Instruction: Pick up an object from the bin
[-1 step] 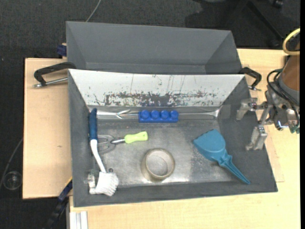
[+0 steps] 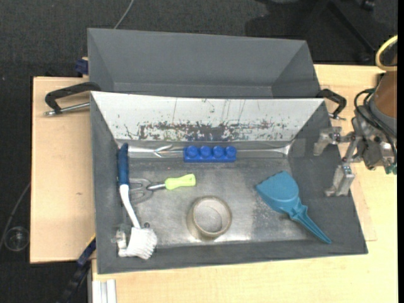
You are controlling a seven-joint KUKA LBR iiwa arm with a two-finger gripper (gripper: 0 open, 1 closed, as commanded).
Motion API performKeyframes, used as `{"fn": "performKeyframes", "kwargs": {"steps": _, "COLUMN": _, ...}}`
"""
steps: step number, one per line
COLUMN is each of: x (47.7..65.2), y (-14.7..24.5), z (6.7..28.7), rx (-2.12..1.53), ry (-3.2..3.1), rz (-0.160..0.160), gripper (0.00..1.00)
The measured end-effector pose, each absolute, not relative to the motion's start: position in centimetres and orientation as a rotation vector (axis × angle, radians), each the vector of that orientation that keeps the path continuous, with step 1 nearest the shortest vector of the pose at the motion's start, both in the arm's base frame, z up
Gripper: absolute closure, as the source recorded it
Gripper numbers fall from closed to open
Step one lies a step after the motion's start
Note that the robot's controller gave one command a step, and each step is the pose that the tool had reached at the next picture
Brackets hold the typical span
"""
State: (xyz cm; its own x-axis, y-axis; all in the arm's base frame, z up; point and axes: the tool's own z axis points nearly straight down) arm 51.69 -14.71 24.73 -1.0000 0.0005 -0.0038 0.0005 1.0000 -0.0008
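The grey metal bin holds a few loose things, well spread over its floor. At the far left lies a dish brush, its blue and white handle running along the foot of the left wall, with the blue end towards the back and the white bristles in the front left corner. Just beside its handle lies a small kitchen tool with a lime-green grip, its metal head touching or almost touching the brush. Behind it, against the back wall, sits a blue toy brick with four round studs in a row. Near the front, about mid-floor, a roll of clear tape lies flat, apart from the rest. Further right rests a light blue scoop, its wide end towards the middle of the bin and its pointed handle aimed at the front right corner. The gripper hangs at the right, over the sloping right wall, with its fingers spread apart and only grey wall between them. The scoop is the thing nearest to it, lying lower and to its left.
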Motion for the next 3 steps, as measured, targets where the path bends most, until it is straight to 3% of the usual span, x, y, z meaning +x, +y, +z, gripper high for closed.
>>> {"fn": "performKeyframes", "kwargs": {"steps": 1, "x": 50.8, "y": -14.2, "z": 17.1, "rx": 0.167, "ry": 3.134, "rz": 0.002, "gripper": 0.0}}
{"fn": "performKeyframes", "kwargs": {"steps": 2, "x": 49.7, "y": -12.8, "z": 15.0, "rx": 0.239, "ry": 3.132, "rz": 0.003, "gripper": 0.0}}
{"fn": "performKeyframes", "kwargs": {"steps": 3, "x": 49.9, "y": -15.3, "z": 14.5, "rx": 0.34, "ry": 3.115, "rz": 0.003, "gripper": 0.0}}
